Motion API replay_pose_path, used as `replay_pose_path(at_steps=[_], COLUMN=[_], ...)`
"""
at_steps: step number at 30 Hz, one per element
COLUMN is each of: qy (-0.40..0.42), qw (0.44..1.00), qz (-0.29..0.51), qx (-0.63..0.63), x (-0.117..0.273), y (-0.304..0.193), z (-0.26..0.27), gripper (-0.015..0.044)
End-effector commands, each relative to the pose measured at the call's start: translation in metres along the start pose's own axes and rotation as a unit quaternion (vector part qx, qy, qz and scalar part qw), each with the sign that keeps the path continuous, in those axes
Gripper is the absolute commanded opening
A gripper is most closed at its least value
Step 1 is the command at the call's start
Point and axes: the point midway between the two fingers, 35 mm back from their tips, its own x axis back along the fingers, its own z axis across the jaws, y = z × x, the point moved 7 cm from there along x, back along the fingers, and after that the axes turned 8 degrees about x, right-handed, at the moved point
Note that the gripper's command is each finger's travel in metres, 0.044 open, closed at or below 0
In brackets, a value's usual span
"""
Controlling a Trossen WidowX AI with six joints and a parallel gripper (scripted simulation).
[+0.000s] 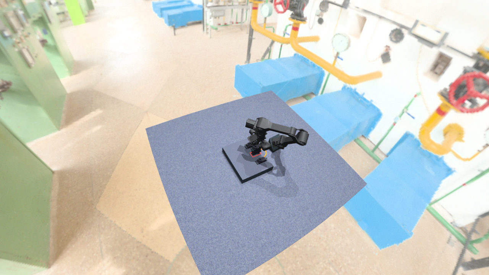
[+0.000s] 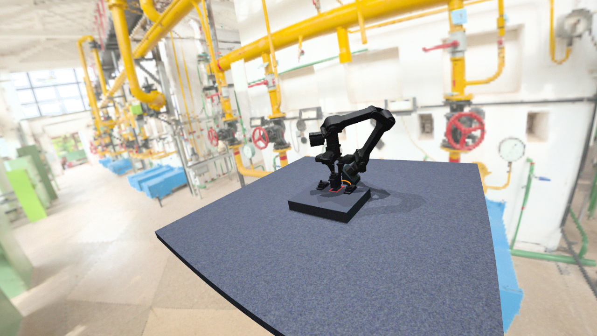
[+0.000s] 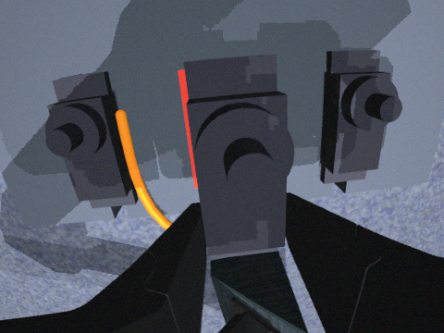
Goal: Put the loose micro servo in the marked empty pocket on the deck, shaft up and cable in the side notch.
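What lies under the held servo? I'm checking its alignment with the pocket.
Beneath the micro servo, only a red marking edge shows at its left; the servo's body covers the pocket itself.

Industrial plant — yellow pipes (image 2: 292,24), valves (image 2: 464,130)

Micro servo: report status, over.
Gripper shut on micro servo, fingers clamping its body. Servo over red-marked pocket, seating not confirmed. Orange cable curves left; mounted servos flank both sides.
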Motion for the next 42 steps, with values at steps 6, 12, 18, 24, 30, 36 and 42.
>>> replay_pose_path(at_steps=[6,12,18,24,30,36,42], qy=[0.0,0.0,0.0,0.0,0.0,0.0,0.001], qw=[1.0,1.0,1.0,1.0,1.0,1.0,1.0], qz=[-0.004,-0.004,-0.004,-0.004,-0.004,-0.004,-0.004], qx=[-0.001,-0.001,-0.001,-0.001,-0.001,-0.001,-0.001], x=[-0.004,-0.004,-0.004,-0.008,-0.014,-0.02,-0.026], y=[0.001,0.002,0.002,0.002,0.002,0.002,0.002], z=[0.0,0.001,0.001,0.001,0.001,0.001,0.001], gripper=[0.0,0.0,0.0,0.0,0.0,0.0,0.0])
